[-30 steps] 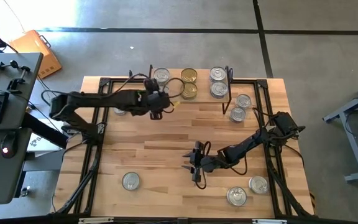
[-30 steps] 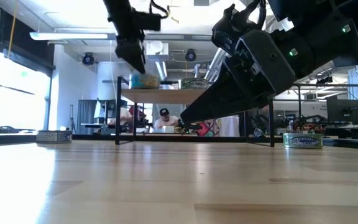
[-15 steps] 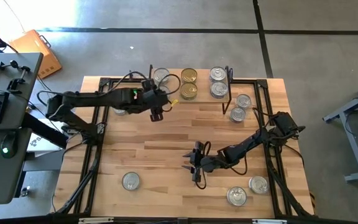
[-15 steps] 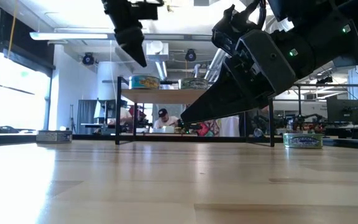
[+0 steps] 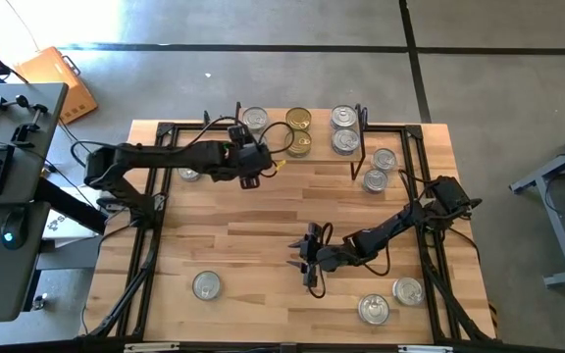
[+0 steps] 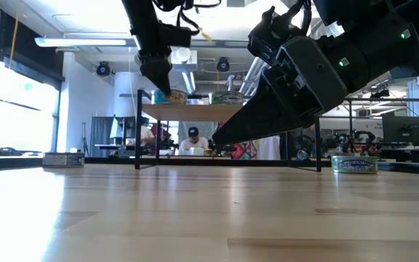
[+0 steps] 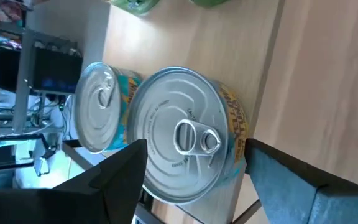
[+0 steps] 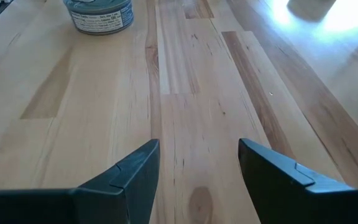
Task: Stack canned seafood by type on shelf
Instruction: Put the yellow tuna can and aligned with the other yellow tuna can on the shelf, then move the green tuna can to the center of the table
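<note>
Left end effector [image 7: 191,171] hangs over the shelf [image 5: 317,147], fingers spread either side of a silver-lidded tin [image 7: 188,149]. Right end effector [image 8: 197,165] hovers spread and empty above the surface [image 8: 191,93].

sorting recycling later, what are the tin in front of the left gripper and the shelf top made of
The tin looks like metal: a shiny silver lid with pressed rings and a pull tab, and a printed teal and yellow label round its side, probably paper. The shelf top looks like light, smooth wood with visible grain, on thin black legs, likely metal.
</note>
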### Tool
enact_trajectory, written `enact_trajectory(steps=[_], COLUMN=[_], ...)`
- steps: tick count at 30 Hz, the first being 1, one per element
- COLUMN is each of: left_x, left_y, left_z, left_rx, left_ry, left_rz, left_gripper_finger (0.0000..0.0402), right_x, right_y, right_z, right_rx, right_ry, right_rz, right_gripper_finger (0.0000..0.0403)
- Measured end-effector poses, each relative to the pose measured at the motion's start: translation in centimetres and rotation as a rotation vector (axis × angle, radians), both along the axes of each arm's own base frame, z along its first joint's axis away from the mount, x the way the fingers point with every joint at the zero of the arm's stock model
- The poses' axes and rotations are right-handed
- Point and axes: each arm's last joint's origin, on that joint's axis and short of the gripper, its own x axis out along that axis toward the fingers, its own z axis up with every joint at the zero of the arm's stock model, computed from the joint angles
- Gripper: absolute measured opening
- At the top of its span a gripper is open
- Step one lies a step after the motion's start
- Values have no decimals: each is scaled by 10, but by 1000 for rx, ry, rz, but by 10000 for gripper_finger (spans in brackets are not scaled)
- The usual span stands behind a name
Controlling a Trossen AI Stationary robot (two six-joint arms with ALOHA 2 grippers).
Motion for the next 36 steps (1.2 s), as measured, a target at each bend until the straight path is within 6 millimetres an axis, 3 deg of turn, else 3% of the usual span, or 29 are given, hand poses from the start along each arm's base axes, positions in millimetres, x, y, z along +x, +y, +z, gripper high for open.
enact_trajectory(steps=[6,9,13,17,21,25,30,34,36], left_x=[-7,-12,-15,-15,-22,-37,-62,-67,-66], left_y=[-10,-28,-77,-139,-196,-230,-235,-224,-220], left_z=[15,26,34,34,8,-35,-87,-99,-100], left_rx=[41,19,-36,-102,-141,-238,-336,-358,-352], left_ry=[-47,-144,-245,-384,-559,-847,-1091,-1192,-1201], left_rz=[-4,-4,-104,-241,-400,-503,-540,-489,-475], left_gripper_finger=[261,261,261,261,261,261,261,261,261], right_x=[0,-2,-12,-35,-66,-98,-139,-161,-167], right_y=[0,4,18,32,42,48,44,43,52], right_z=[0,0,5,39,79,112,133,129,120], right_rx=[0,-13,-86,-185,-252,-250,-82,206,361], right_ry=[0,-1,-7,-23,-66,-100,-6,212,346], right_rz=[0,11,1,-2,-31,20,114,139,123], right_gripper_finger=[210,210,210,210,210,210,210,210,207])
